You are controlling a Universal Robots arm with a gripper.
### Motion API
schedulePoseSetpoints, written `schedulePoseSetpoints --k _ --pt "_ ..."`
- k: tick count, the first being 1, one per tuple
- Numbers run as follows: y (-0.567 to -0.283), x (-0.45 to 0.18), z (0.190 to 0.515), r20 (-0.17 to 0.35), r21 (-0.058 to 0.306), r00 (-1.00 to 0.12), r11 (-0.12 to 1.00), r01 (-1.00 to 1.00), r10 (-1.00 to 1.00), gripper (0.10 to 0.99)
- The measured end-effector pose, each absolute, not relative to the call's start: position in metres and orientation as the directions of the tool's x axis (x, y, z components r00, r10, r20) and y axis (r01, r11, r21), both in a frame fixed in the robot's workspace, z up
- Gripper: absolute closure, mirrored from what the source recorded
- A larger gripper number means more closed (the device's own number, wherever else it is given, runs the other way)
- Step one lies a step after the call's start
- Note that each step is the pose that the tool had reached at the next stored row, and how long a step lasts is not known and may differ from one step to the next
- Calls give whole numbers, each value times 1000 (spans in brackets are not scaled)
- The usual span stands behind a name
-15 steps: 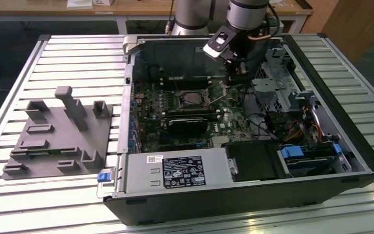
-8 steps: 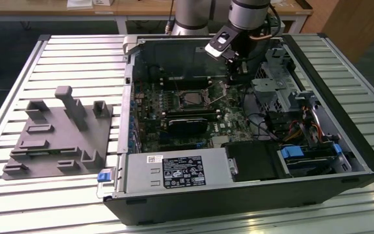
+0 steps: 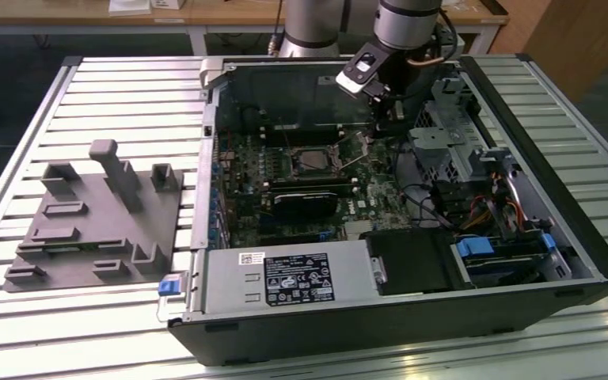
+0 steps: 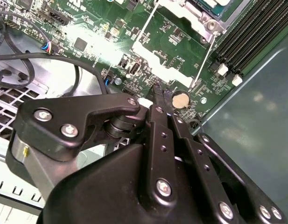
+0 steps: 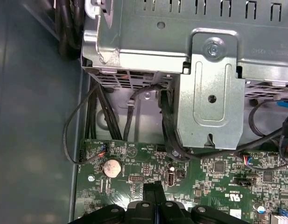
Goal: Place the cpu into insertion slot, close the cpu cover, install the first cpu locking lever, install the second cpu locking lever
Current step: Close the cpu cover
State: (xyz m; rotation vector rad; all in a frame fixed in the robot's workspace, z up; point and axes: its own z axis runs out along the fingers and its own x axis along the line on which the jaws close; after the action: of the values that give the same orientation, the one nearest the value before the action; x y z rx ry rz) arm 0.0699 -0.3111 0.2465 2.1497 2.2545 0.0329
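Exterior view: gripper (image 3: 386, 119) hangs inside the open PC case (image 3: 410, 336), over the far edge of the mobo (image 3: 389, 202). The slot (image 3: 309, 161) is mid-board, near the gripper toward the exterior view's left, square, edges parallel w/ the board's. Its centre looks light grey; the cpu is in it. This view also has the grey fixture (image 3: 93, 222) on the slatted table (image 3: 124, 87) and the PSU label (image 3: 297, 279), black w/ white print. Second wrist view adds the silvery cover (image 4: 183, 14) and two thin wire levers (image 4: 207, 56), long axes slanting off the frame. Both wrist views show the fingers (image 5: 154, 186) pressed together w/ nothing between, tips just beside the coin cell (image 5: 111, 167). First wrist view adds a metal bracket (image 5: 209, 93) and cables.
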Motion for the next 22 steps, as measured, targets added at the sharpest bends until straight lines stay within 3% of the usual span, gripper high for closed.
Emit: schedulePoseSetpoints --k 22 --pt "-308 53 234 -7 30 -45 45 999 999 980"
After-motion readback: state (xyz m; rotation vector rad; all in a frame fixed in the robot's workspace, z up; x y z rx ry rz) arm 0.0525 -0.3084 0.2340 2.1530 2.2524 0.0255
